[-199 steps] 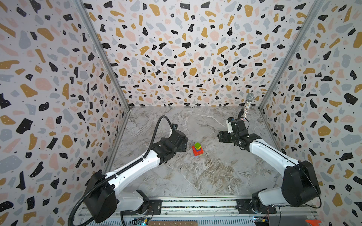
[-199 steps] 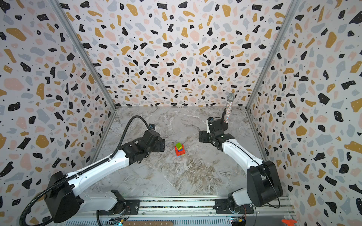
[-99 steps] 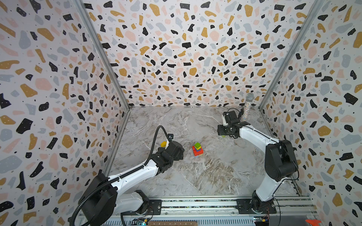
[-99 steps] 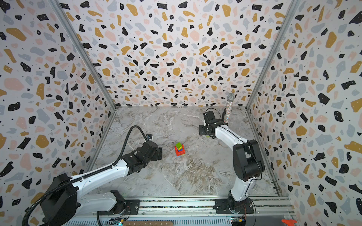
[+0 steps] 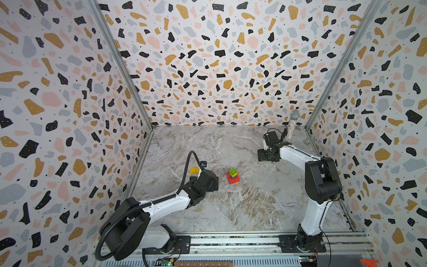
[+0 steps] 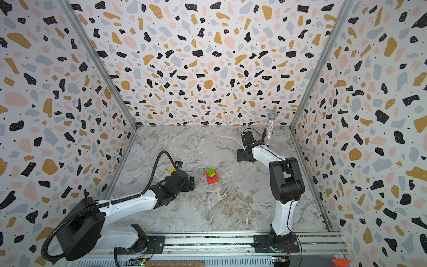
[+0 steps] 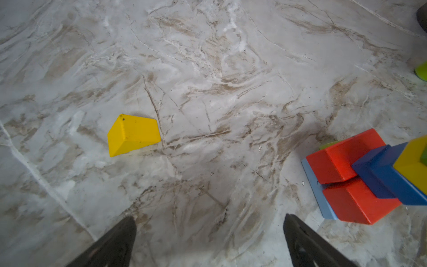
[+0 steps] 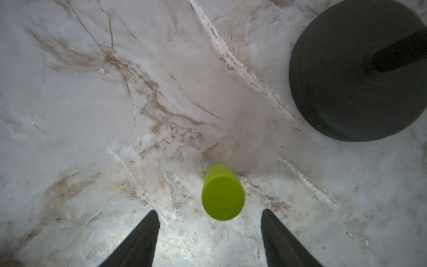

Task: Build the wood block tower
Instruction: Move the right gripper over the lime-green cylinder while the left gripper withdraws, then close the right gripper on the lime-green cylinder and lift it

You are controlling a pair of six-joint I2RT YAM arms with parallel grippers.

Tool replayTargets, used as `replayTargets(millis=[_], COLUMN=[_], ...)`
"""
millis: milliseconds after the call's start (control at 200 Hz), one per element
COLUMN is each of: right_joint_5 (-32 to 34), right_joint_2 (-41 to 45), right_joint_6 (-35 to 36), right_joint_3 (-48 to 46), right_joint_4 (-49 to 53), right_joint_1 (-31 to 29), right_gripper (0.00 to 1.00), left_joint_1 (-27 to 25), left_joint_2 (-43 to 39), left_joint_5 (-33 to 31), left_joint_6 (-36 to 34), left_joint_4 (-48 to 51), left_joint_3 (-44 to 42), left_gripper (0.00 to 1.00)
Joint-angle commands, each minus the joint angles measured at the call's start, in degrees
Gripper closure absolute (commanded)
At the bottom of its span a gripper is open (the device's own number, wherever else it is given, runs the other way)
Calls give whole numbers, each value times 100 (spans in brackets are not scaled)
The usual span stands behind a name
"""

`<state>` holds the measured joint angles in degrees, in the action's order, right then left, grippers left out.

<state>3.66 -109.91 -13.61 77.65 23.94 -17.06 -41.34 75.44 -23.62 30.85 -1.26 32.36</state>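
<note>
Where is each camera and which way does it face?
Both top views: high in front, looking down; both arms, multicoloured wood-block tower.
Left wrist: on its arm, facing down; open left pincer, yellow wooden wedge, tower.
Right wrist: likewise; open right pincer, lime-green wooden cylinder, black round stand.
Top and left wrist share tower, wedge.

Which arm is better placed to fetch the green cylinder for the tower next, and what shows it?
Right. The right gripper hangs open at the green cylinder, which sits just ahead of its fingertips. The left gripper, also open, is across the tower, nearer the yellow block.
</note>
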Motion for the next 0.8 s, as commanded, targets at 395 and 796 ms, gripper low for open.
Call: replayTargets(millis=[395,796], right_joint_5=[-148,-224], right_joint_2=[-247,-409], right_joint_6=[43,42], right_joint_3=[332,503], right_joint_4=[-13,10], right_joint_1=[192,191], right_gripper=[38,53], left_joint_1=[56,74], left_joint_2=[247,352], left_joint_5=[41,120], left_joint_6=[-132,-141], left_joint_4=[-318,-316], left_joint_3=[22,68], left_gripper=[0,0])
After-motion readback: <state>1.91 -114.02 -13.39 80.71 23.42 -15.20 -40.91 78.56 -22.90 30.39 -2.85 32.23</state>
